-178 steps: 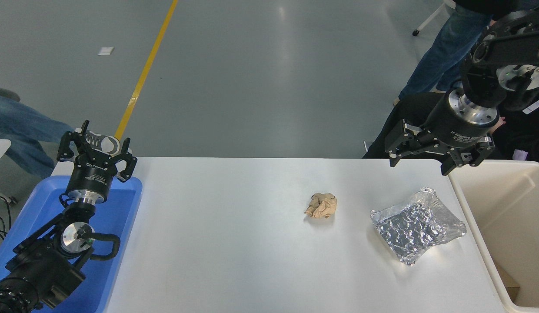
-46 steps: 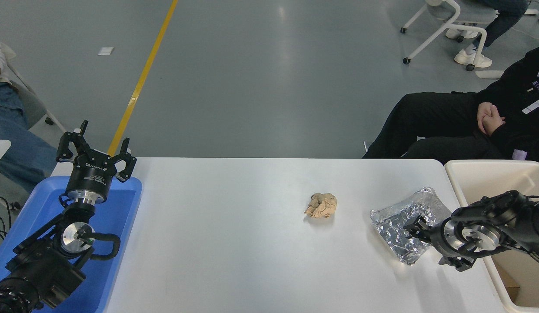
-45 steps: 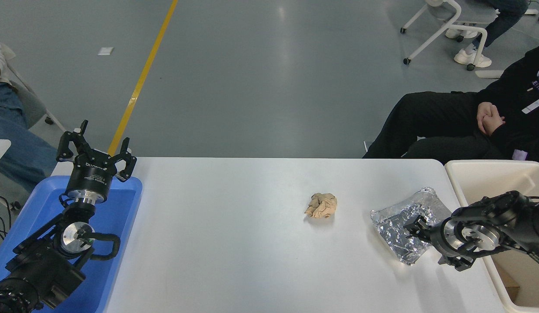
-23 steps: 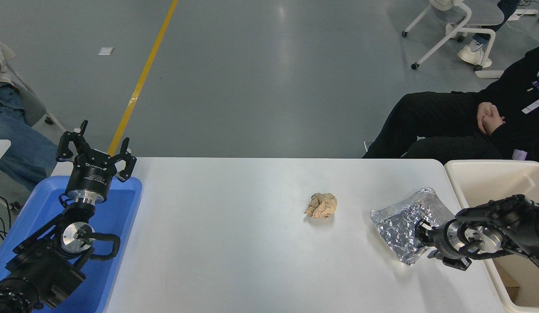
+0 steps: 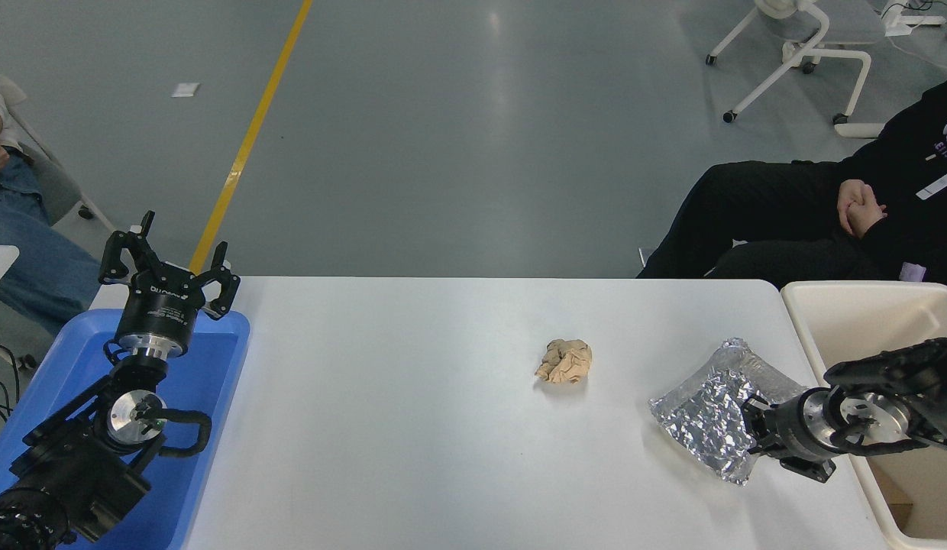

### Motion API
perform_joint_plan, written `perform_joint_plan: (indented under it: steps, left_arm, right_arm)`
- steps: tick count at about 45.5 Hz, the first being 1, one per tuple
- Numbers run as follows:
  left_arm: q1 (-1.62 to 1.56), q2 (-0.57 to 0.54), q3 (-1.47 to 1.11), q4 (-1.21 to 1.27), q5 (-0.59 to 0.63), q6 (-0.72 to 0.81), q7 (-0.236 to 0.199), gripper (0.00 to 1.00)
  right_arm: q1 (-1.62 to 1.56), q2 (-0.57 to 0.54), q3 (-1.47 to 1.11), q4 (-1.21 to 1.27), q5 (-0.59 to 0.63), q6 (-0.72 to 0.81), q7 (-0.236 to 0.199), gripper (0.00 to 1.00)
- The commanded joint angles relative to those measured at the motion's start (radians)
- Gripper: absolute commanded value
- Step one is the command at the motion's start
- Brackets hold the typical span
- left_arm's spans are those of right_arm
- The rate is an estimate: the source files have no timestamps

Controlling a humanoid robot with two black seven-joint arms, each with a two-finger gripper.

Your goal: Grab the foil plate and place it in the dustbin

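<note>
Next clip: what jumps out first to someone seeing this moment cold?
The shiny crinkled foil plate at the table's right, with the right gripper closed on its near-right edge beside the cream dustbin. A tan paper ball sits mid-table, and the left gripper is parked open over the blue tray.

I see the foil plate, shiny crinkled silver with a bent rim, tilted at the table's right end with its right edge raised. Just beside it, at the right edge of the table, I see the dustbin, cream-beige, deep, with smooth walls and a thick rounded rim.
</note>
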Motion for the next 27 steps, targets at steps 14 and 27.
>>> perform_joint_plan:
  steps: [14,27]
  left_arm:
    - [-0.002,0.000,0.001,0.000,0.000,0.000,0.001,0.99]
    - [-0.002,0.000,0.001,0.000,0.000,-0.001,0.001,0.99]
  right_arm:
    - [0.461,-0.100,-0.224,0.324,-0.006,0.058,0.002,0.00]
    - [0.855,-0.110,-0.339,0.429,-0.009,0.368,0.002,0.00]
